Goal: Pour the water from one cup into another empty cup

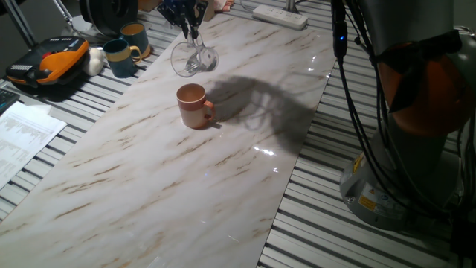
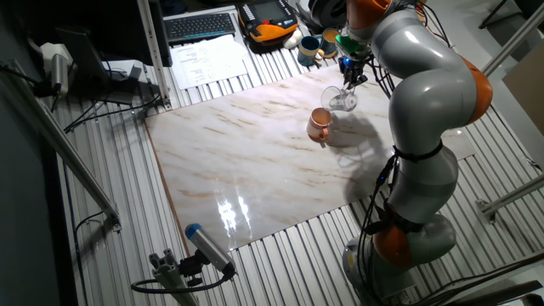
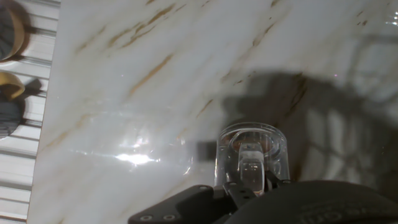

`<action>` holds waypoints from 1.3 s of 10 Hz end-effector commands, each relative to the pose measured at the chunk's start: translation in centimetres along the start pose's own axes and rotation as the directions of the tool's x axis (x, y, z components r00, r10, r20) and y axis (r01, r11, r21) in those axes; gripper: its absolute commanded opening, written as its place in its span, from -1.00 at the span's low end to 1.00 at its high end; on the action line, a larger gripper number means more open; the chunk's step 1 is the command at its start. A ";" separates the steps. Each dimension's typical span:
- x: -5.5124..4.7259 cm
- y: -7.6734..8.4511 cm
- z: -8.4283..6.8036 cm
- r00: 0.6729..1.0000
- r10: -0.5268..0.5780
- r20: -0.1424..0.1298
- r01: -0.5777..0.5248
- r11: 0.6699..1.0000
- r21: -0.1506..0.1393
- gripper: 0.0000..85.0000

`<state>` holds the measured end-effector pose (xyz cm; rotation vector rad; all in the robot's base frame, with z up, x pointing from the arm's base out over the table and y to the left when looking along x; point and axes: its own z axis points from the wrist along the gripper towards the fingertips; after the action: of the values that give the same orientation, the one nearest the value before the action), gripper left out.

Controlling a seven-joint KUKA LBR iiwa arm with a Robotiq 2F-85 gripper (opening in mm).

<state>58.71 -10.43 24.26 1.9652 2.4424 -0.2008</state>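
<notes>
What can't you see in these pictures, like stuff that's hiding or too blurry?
- Water: the glass mug is tilted in the gripper above the terracotta mug, but clear liquid is too faint to spot in any view.
- Terracotta mug: cannot be made out in the hand view, where the glass mug blocks the middle.
- Teal mugs: cut off at the hand view's left edge.

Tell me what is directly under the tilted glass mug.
Under the glass mug, held aloft by the end effector, stands the terracotta mug. Whether water remains is unclear.
</notes>
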 end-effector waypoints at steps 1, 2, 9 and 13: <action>0.0 0.0 0.0 1.000 0.000 0.005 0.000 1.000 0.000 -1.00; 0.0 0.0 0.0 1.000 0.004 0.006 -0.004 1.000 -0.005 -1.00; 0.2 -0.2 -0.1 1.000 0.001 0.021 0.000 1.000 -0.016 -1.00; 0.2 -0.2 -0.2 1.000 0.005 0.022 -0.005 1.000 -0.028 -1.00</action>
<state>58.46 -10.22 24.51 1.9471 2.4133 -0.1809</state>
